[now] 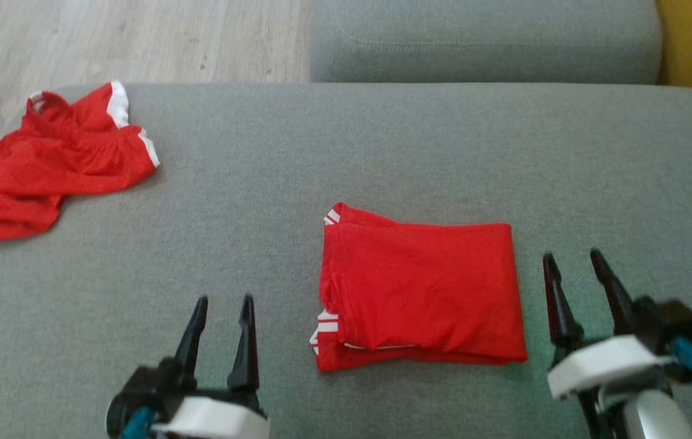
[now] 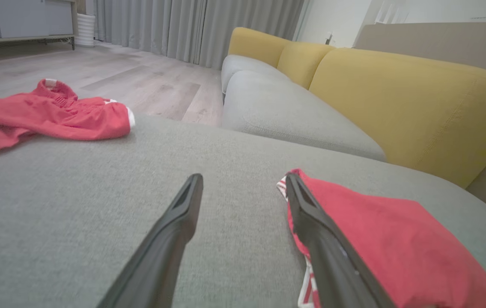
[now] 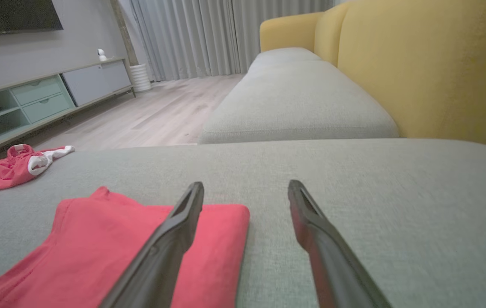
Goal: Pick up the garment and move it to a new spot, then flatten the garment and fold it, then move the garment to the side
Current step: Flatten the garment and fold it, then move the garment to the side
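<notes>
A red garment with white trim lies folded into a neat rectangle on the grey cushion, between my two grippers. My left gripper stands open to its left, nothing between its fingers. My right gripper stands open just past its right edge, also holding nothing. In the left wrist view the folded garment lies to the right of my left gripper. In the right wrist view the folded garment lies left of my right gripper.
A second red garment with white trim lies crumpled at the cushion's far left corner, near the edge over the wooden floor. Another grey seat cushion adjoins at the back, with yellow backrests on the right.
</notes>
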{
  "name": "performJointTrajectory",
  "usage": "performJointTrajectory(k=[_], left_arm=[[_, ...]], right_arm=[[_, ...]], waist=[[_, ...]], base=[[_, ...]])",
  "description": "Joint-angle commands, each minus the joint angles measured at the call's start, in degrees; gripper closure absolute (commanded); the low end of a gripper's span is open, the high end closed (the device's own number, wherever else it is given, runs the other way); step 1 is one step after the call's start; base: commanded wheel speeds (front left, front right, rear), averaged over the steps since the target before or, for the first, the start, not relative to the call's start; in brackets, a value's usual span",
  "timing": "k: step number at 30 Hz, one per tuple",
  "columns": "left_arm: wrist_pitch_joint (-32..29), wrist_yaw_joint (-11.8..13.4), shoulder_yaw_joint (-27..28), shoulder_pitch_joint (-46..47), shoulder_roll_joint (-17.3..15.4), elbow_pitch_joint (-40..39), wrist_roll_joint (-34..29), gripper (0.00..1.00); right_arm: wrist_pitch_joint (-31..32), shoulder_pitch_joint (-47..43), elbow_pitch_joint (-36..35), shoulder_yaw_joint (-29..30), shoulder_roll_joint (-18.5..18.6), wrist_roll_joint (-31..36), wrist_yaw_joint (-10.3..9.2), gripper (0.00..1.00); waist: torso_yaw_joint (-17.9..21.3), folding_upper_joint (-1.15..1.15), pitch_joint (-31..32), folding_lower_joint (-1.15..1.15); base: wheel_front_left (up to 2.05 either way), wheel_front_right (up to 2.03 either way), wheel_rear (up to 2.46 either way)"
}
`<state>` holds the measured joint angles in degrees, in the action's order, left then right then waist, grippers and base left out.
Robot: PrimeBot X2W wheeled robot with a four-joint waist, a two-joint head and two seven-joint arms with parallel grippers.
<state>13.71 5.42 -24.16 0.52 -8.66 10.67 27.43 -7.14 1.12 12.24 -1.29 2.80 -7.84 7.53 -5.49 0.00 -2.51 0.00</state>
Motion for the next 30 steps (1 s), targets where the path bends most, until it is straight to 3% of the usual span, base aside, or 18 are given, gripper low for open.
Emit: performJointTrajectory(k=[1, 30], left_arm=[[0.65, 0.41, 2.21, 0.21, -0.33, -1.35, 0.52, 0.00], [1.04, 0.87, 3.00, -2.50, -0.90, -1.41, 0.86, 0.00]], right_arm=[[-0.56, 0.20, -2.97, -0.95, 0.08, -0.40, -0.04, 0.00], [-0.03, -4.41, -4.29, -0.52, 0.08, -1.42, -0.04, 0.00]], waist=[[0.27, 0.00, 0.68, 0.00], [-0.36, 0.00, 2.53, 0.00]], base=[[0.00, 0.00, 0.00], [0.00, 0.00, 0.00]])
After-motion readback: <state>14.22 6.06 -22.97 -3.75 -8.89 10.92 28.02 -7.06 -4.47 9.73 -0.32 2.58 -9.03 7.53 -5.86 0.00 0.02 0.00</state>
